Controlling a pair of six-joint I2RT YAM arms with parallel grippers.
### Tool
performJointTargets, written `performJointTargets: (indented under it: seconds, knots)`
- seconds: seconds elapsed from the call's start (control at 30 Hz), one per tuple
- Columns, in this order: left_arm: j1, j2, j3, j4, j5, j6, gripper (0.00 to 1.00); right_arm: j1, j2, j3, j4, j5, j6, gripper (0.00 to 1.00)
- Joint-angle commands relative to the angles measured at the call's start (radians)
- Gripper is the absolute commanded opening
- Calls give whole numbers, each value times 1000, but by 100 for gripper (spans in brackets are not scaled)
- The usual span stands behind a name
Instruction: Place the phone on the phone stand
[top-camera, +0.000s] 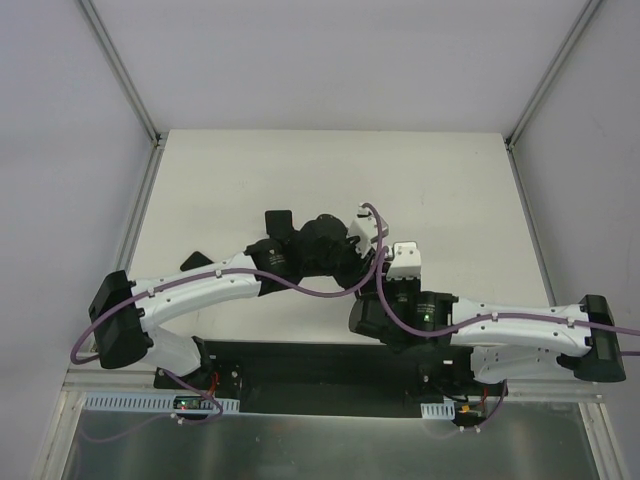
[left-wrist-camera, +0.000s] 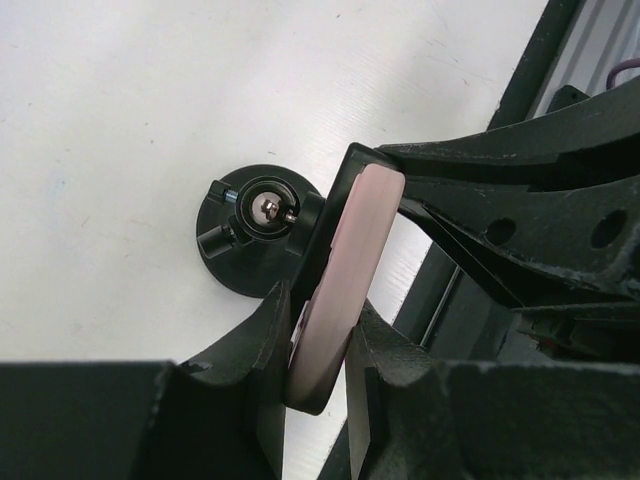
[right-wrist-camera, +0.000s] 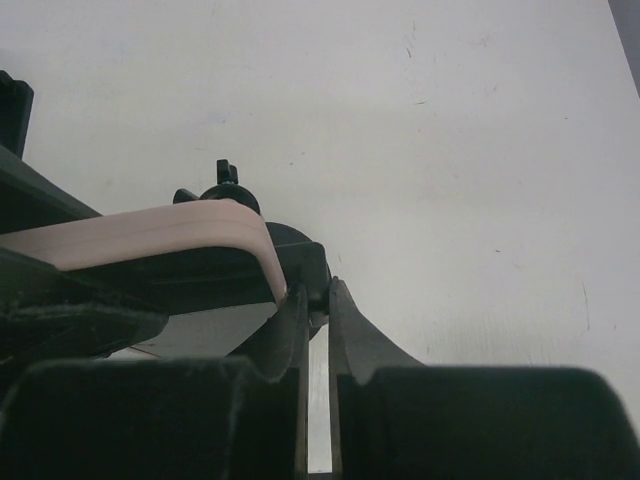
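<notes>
1. Phone: it is off the tabletop, a little right of the middle and closer to the near edge than the far one. My left jaws grasp it edge-on, one finger on each face.
2. Its long axis runs tilted from my left jaws up toward my right jaws, and its lower end sits between my left fingers.
3. The phone stand has its round base in the air just beside the phone. Its black back plate rises along the phone's rear face and seems to touch it.
4. My right jaws are pinched nearly together on a thin black edge of the phone stand, by the phone's upper end.
5. I judge the left arm must settle the phone down along that plate. My own fingers hide whether its lower end is seated.
6. Only my two wrists crowd the spot, and my right fingers by the top corner stand closest in the way.
</notes>
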Motion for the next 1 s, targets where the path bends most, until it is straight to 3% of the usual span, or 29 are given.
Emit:
performJointTargets:
  seconds: [0.0,0.03,0.13,0.17,0.23,0.27,0.3,0.37,0.43,0.57,0.77,0.87,0.9,0.97]
  knots:
    - [53,79,-40,183,-324,11,0,129,-4,155,187,-67,200,1]
    - [53,80,-42,189,-323,11,0,129,-2,158,181,-84,220,2]
    - [52,91,-36,193,-315,5,0,140,5,181,173,-123,251,23]
    - [52,92,-34,195,-309,5,0,152,10,190,157,-127,258,35]
    - [52,97,-36,195,-293,5,0,166,1,206,155,-144,217,48]
    - [52,99,-36,195,-286,5,0,176,-4,204,167,-152,182,60]
    - [53,100,-31,184,-278,12,0,177,-20,197,207,-194,81,66]
    - [52,102,-22,161,-275,13,0,181,-37,195,189,-230,41,77]
    - [55,83,-28,158,-243,17,0,192,-80,165,216,-277,-72,82]
    - [62,22,-40,151,-87,49,0,160,-258,70,117,-308,-185,91]
    - [82,-79,-6,16,130,135,0,-110,-655,-167,405,-598,-762,95]
    - [101,-145,6,-50,235,183,0,-325,-748,-236,532,-939,-916,100]
    - [116,-162,7,-70,294,193,0,-377,-736,-229,557,-1119,-927,100]
    - [125,-199,23,-125,338,230,0,-526,-623,-192,546,-1298,-929,97]
